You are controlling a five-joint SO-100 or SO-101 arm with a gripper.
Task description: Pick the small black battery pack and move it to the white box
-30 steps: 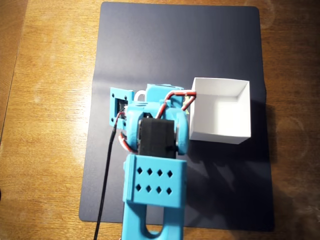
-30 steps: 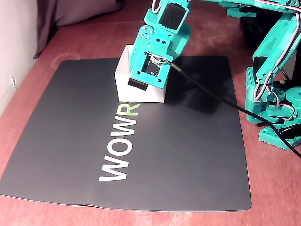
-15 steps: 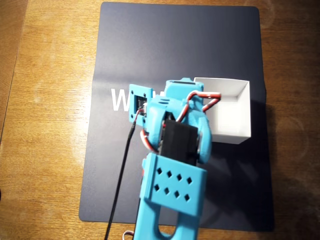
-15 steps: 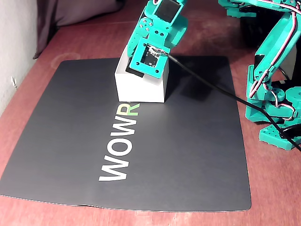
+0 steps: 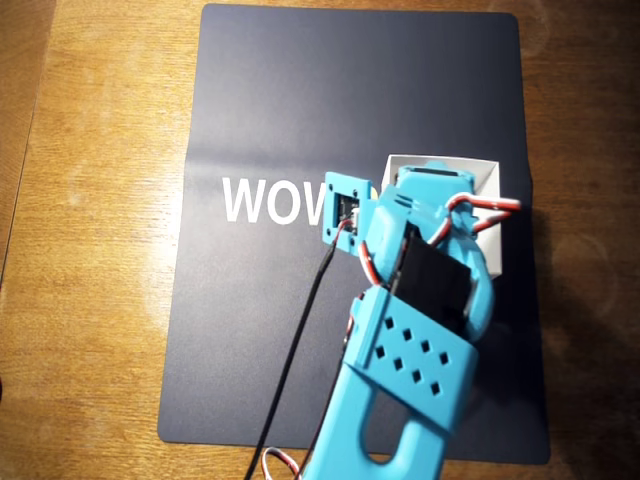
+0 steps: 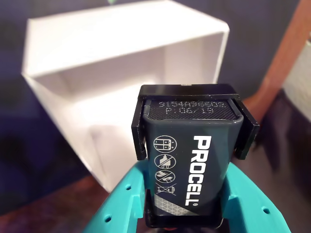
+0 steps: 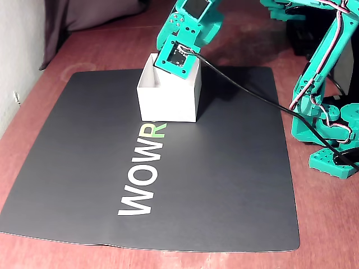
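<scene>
In the wrist view the small black battery pack (image 6: 187,155), with white PROCELL lettering, stands clamped between my teal fingers (image 6: 121,199). My gripper (image 6: 187,194) is shut on it. It hangs just above the open white box (image 6: 121,58). In the overhead view my blue arm (image 5: 420,300) covers most of the white box (image 5: 440,165) and hides the battery pack and the fingers. The fixed view shows my wrist (image 7: 179,56) tipped down over the white box (image 7: 168,103).
The box stands on a black mat (image 7: 224,185) with WOWR lettering, which lies on a wooden table (image 5: 90,250). A black cable (image 7: 247,92) runs from the wrist toward the arm's base (image 7: 325,123) at the right.
The arm has swung rightward in the overhead view, carrying the battery pack from beside the box to over it. More of the mat's lettering is uncovered.
</scene>
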